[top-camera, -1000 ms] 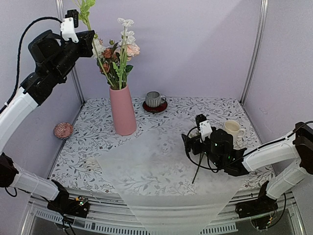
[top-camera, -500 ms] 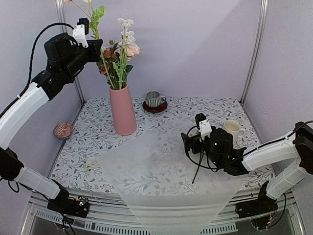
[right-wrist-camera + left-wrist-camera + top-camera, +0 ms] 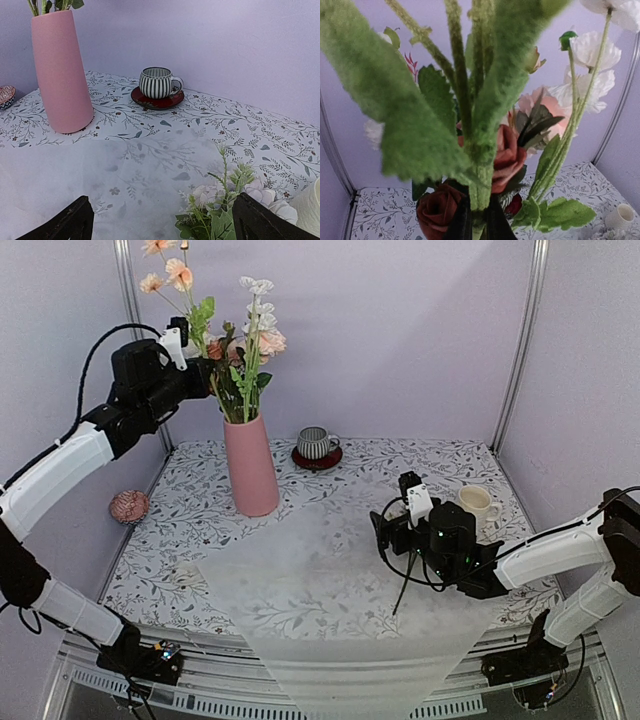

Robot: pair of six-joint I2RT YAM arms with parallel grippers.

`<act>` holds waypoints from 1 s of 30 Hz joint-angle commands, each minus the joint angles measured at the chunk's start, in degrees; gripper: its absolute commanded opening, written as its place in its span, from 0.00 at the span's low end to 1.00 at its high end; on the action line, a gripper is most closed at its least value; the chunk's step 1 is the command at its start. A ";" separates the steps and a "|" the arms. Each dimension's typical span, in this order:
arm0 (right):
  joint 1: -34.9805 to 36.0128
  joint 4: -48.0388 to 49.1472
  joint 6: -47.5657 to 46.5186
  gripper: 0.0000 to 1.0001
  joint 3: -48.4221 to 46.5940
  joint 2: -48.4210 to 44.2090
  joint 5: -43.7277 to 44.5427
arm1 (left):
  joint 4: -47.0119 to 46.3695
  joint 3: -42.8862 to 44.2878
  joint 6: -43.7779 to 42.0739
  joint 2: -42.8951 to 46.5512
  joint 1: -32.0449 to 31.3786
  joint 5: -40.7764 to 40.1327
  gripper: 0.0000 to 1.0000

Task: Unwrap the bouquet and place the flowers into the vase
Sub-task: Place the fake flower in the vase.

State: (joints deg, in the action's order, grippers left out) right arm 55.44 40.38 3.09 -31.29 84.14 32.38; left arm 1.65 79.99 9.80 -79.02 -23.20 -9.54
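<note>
Two arms share the bench (image 3: 200,500). Nearest their bases the translucent wrapping paper (image 3: 320,610) lies spread flat, its front corner hanging over the near edge. Over the paper's right half the right tool (image 3: 165,220) hovers low, jaws spread wide and gripping nothing. A loose sprig (image 3: 225,205) with pale blooms and green leaves lies beyond its two fingers, touched by neither as far as the wrist view shows. Its dark stem runs back over the paper toward the near edge. The cream mug (image 3: 478,505) stands just right of that tool.

Farther back, off the paper's far left corner, the pink vase (image 3: 250,465) stands upright on the bench. It holds flowers (image 3: 245,350) in white, peach and rust, with green leaves. A small pink round object (image 3: 129,506) sits at the bench's left edge. The striped mug (image 3: 318,443) rests on a red saucer (image 3: 317,460) near the back wall, right of the vase.

Highest and farthest, the left tool (image 3: 479,222) is raised beside the vase's blooms, just left of them. It is pinched tight on a fuzzy green stem (image 3: 480,190), which rises to peach blooms (image 3: 180,273) above the rest. Whether the stem's lower end reaches the vase mouth cannot be told.
</note>
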 commanded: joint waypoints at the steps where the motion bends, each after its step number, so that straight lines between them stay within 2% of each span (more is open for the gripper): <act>1: 0.17 0.40 -0.19 0.99 -1.26 0.58 -0.74 | -1.72 -2.78 2.39 -0.76 0.96 3.05 0.05; 2: 0.11 0.40 -0.24 0.99 -1.31 0.51 -0.67 | -1.74 -3.38 2.55 -1.04 0.92 3.57 0.08; 6: 0.09 0.31 -0.28 0.99 -1.40 0.56 -0.67 | -0.39 -4.97 3.53 -0.70 0.96 4.89 0.38; 8: 0.12 0.27 -0.24 0.99 -1.34 0.59 -0.72 | 0.03 -6.11 3.91 0.51 0.95 5.71 0.49; 10: 0.12 0.20 -0.19 0.99 -1.36 0.66 -0.73 | 0.38 -7.37 4.55 2.04 0.97 5.89 0.54; 17: 0.12 0.05 -0.19 0.99 -1.67 0.89 -0.74 | 3.13 -11.50 7.05 6.41 0.96 6.57 0.66; 25: 0.10 0.03 -0.37 0.99 -1.75 1.07 -0.53 | 4.13 -15.76 8.24 6.99 0.99 7.49 0.69; 30: 0.10 -0.12 -0.52 0.99 -1.75 0.97 -0.82 | 0.28 -22.95 9.85 9.41 0.97 10.76 0.75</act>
State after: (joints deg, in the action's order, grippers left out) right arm 55.44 40.34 2.96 -31.55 84.51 32.32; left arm 3.81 62.04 17.85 -71.59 -22.70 -1.63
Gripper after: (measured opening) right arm 0.988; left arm 0.730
